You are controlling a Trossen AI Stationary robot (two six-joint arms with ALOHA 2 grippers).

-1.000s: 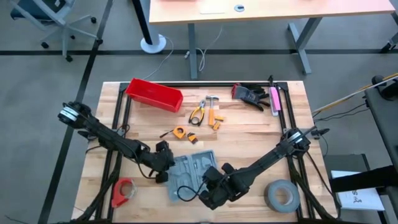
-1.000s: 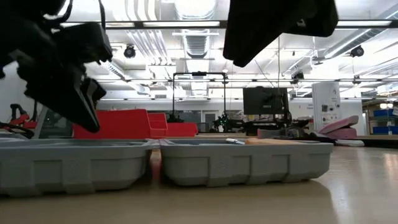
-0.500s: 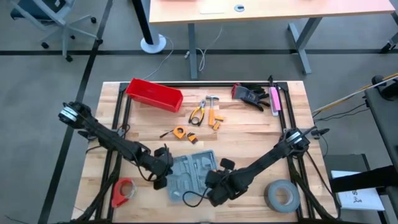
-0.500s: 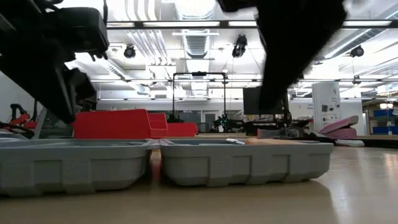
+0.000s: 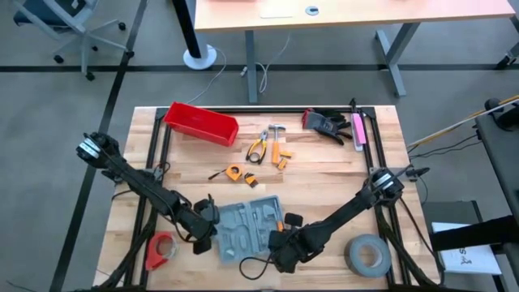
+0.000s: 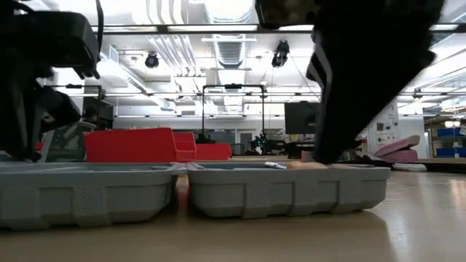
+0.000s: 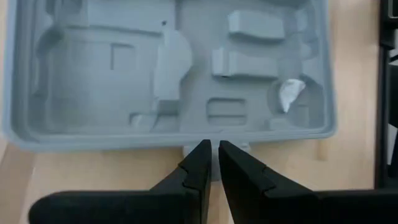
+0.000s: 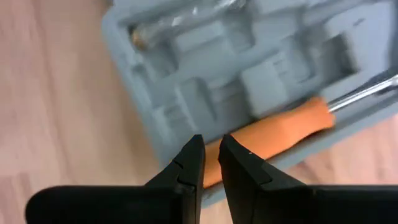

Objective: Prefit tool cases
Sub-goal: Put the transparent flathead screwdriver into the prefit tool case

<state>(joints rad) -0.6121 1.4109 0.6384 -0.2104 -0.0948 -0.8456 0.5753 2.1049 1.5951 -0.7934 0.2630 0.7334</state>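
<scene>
Case (image 5: 250,227) open, one, two claws (image 5: 208,223) (image 5: 284,240) flanking it

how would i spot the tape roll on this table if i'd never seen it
Start at the wooden table and go to its near right corner, just right of the open tool case. The tape roll lies flat there: a wide grey ring, unlike the smaller red one at the near left.
</scene>
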